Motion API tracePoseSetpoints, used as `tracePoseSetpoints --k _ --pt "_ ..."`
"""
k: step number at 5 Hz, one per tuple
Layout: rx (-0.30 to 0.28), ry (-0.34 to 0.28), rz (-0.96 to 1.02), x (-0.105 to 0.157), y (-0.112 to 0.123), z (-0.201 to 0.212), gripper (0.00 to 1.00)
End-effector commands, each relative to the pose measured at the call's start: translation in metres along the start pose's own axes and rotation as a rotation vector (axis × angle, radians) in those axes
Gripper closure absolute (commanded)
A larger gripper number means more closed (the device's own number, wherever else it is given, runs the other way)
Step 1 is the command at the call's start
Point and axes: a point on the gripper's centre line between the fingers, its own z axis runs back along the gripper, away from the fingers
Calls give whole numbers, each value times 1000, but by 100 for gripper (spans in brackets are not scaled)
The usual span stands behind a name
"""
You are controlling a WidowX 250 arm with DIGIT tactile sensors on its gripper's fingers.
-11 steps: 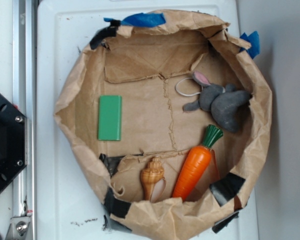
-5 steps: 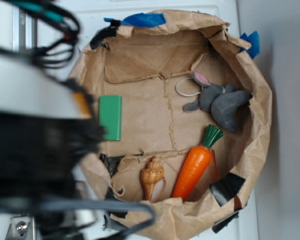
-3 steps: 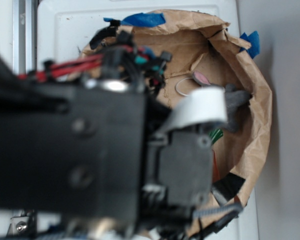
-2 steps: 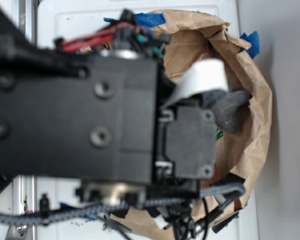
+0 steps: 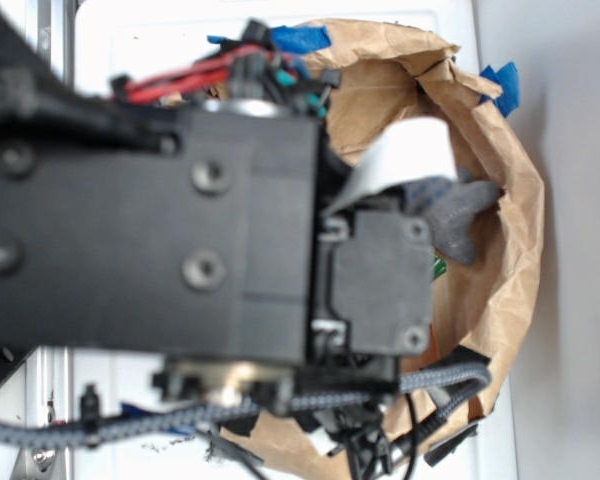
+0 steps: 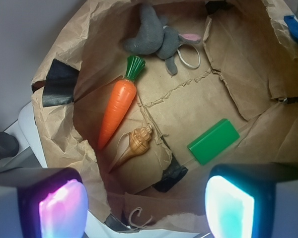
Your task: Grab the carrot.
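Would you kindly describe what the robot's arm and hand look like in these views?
The arm is boxy matte black with visible screws, red wires on top, a white flat ribbon cable and braided grey cable below. In the wrist view, the hand shows two dark fingers with glowing pads, one pinkish-purple, the other cyan.

The arm reaches in from the left, its gripper spread wide and empty.

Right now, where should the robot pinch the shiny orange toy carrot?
Probably across the thick orange part of the glossy orange toy carrot, just below its green top, coming straight down from above. It lies flat on the paper, with the tan spiral seashell crowding its thin tip.
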Motion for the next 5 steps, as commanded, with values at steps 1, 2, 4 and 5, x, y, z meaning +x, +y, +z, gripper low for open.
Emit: tracePoseSetpoints --k 1,2,4,5 --pt "194 -80 38 27 24 -76 0" --pt "199 -111 82 30 35 -88 0" --pt "80 -165 110 56 1 -117 0" --pt "20 -175 78 58 -18 -113 0"
